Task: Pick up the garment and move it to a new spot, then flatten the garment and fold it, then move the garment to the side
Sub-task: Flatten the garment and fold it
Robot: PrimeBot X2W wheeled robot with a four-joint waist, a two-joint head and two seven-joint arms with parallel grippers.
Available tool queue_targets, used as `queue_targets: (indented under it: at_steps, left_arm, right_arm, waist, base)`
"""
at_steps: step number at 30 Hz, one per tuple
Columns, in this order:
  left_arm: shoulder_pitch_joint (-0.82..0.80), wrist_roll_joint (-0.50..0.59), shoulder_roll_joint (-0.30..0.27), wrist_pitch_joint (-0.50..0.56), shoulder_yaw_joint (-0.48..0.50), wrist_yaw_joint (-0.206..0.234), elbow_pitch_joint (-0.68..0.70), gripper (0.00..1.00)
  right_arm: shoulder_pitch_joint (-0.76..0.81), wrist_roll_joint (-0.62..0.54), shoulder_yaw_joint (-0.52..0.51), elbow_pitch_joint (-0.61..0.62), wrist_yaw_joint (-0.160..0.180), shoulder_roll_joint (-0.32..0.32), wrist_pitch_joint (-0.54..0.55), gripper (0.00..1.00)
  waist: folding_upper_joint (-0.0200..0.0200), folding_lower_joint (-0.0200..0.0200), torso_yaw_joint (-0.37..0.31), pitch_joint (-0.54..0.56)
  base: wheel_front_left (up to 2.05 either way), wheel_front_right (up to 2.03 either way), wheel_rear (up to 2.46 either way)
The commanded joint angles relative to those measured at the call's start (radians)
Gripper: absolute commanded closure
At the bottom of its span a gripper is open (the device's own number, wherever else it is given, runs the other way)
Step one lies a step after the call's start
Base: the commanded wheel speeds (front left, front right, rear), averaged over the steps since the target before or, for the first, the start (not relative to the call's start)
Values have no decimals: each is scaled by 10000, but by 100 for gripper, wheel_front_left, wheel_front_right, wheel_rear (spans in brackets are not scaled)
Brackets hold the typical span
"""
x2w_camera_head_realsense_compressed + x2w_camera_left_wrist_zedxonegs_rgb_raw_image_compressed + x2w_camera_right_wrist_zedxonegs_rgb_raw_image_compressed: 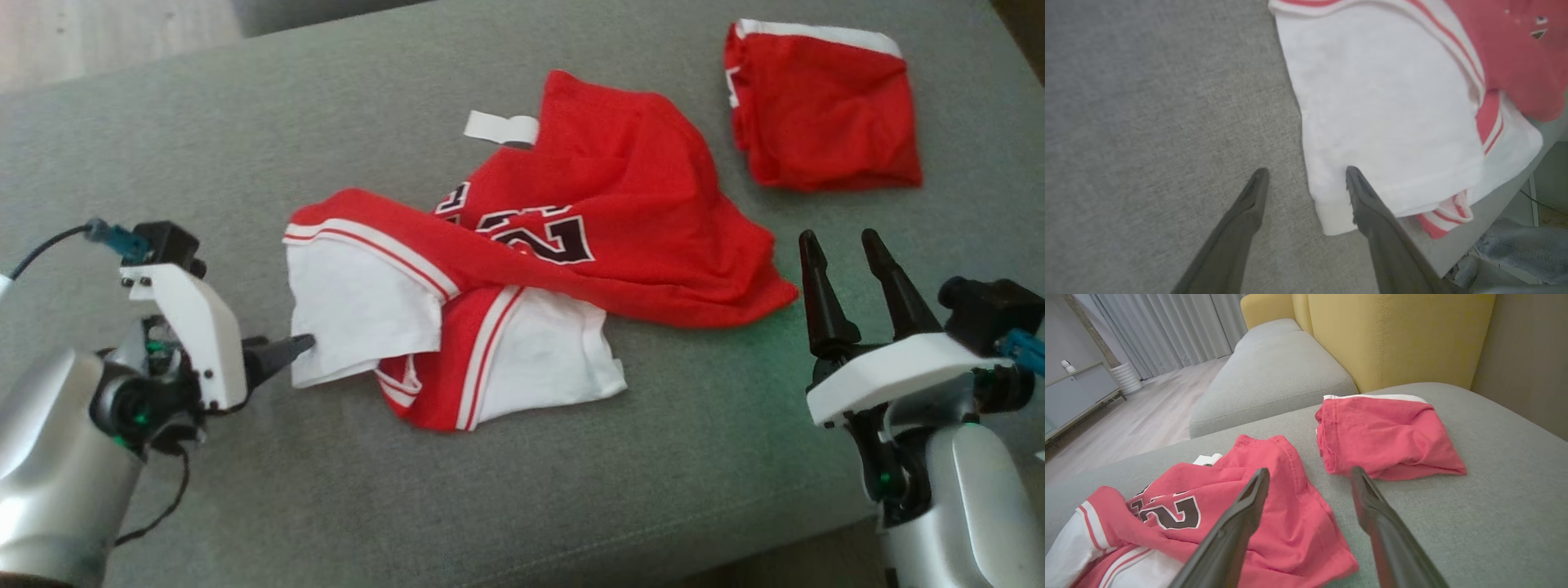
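Soft even daylight, faint shadows, wrist views slightly blurred.

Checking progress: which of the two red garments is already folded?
The plain red garment at the far right, a compact bundle; the numbered jersey lies spread and crumpled.

The garment (571, 237), a red jersey with white panels, striped red-and-white trim and a dark, white-edged number, lay crumpled and unfolded in the middle of the grey cushion (571, 506). Its red body bunched toward the far side, white panels spilled nearest, and a white tag (500, 128) poked out behind.
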State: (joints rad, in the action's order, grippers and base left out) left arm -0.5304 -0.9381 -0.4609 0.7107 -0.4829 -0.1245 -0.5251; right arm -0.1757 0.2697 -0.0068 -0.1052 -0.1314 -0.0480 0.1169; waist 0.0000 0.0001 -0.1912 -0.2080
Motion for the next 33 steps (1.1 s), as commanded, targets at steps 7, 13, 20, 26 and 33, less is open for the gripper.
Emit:
queue_targets:
  at_steps: [7,13,20,26,33]
  left_arm:
    - [-822,-831,-708,657,-313,-60,-153,0]
    - [-881,-1576,-643,756,-747,-60,120,100]
    - [-1008,-1922,-793,409,-1028,-61,80,100]
    - [-810,-2232,-1221,748,-1160,-61,170,100]
    - [77,-2743,-2157,1333,-977,169,606,100]
  right_arm:
    - [-429,102,204,143,7,-25,-193,0]
    - [-475,132,203,42,7,-24,-196,0]
    - [-426,66,122,-39,7,-23,-114,0]
    - [-313,11,16,8,7,-24,78,0]
    - [-116,-35,-108,236,7,-25,382,0]
  waist:
    - [0,-1,-287,-182]
    - [0,-1,-29,-111]
    - [0,-1,553,340]
    - [0,-1,1020,748]
    - [0,-1,1408,998]
  base:
    - [0,0,0]
    - [0,0,0]
    - [0,0,0]
    - [0,0,0]
    - [0,0,0]
